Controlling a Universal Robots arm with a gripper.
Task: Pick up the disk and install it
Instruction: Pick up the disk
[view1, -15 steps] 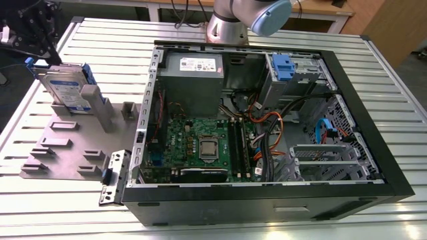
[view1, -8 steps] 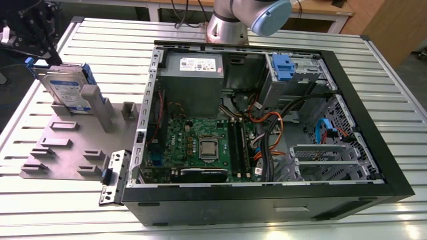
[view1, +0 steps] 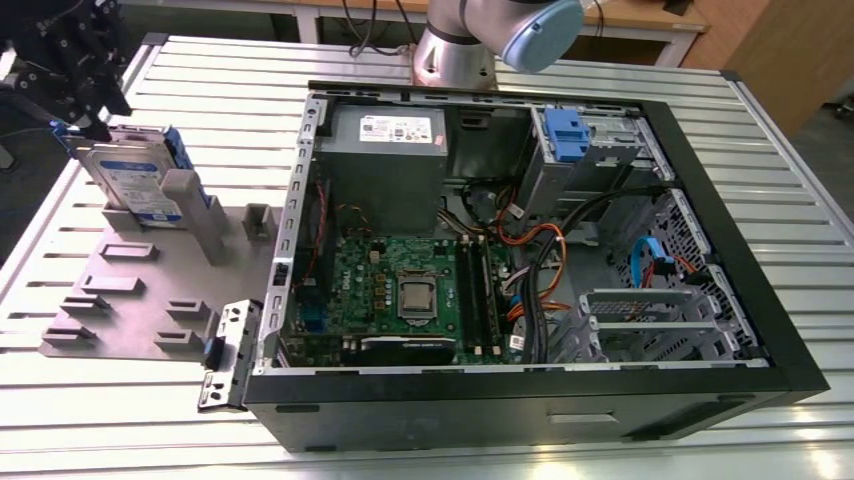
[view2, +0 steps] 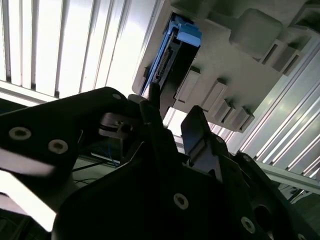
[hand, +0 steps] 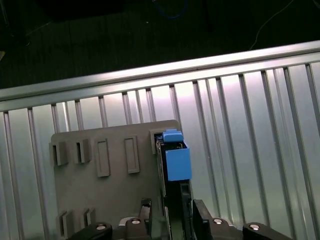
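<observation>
Ribbed aluminium table (view1: 781, 190) carries a grey fixture plate (view1: 127, 300), where the disk (view1: 134, 180) stands upright in a slot. The gripper (view2: 172, 107) hangs just above it, fingers apart. I judge they should straddle both flat faces evenly before closing.

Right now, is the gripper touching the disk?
Cannot tell. In the first wrist view the gripper straddles the upright disk, a sliver of grey holder showing beside one finger, yet the other side is too close to judge.
</observation>
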